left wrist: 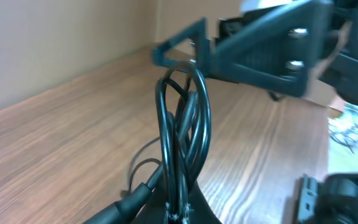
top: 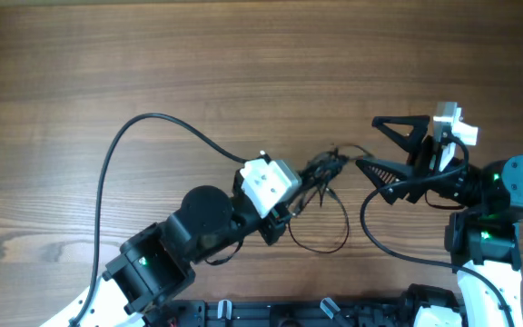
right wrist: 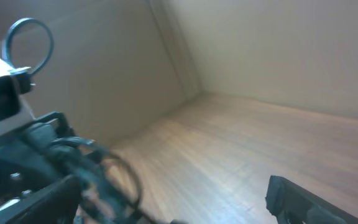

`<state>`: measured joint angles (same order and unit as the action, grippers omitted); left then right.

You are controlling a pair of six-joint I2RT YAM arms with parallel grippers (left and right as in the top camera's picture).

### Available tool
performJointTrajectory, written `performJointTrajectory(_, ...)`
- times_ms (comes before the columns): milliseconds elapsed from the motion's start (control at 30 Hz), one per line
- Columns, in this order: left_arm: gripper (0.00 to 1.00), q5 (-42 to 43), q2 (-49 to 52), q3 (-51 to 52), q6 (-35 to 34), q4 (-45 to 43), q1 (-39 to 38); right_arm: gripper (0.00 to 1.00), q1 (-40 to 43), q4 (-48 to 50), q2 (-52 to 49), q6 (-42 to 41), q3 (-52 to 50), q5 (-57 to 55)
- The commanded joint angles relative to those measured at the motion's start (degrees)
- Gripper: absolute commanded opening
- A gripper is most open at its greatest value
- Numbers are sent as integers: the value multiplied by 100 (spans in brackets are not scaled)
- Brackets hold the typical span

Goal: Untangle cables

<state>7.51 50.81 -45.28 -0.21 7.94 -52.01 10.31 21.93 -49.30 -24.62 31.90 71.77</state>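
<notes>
i am pinching the cables (top: 330,164) tight in my shut left pincer (top: 314,178), mid worktop (top: 243,54), so the knot is not sliding. my right pincer (top: 368,143) is hovering wide open and empty just beside it, i think for pulling a strand.

Wood table (top: 152,54) w/ thin black cables (top: 323,169) held above it.

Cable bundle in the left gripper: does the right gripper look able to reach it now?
Probably yes. The right gripper is open and faces the cable bundle beside it, and nothing stands between them. The left gripper holds the bundle's other side.
</notes>
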Motion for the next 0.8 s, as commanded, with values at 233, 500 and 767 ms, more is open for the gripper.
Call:
performJointTrajectory(233,4,337,-11,-17,162,-481,15,91,17,-380,-11,667,35,553)
performJointTrajectory(500,4,-120,-11,-17,-151,-651,13,91,17,-570,-11,813,35,863)
performJointTrajectory(767,4,-181,-4,-17,-728,-844,13,91,15,-568,-11,964,35,1220)
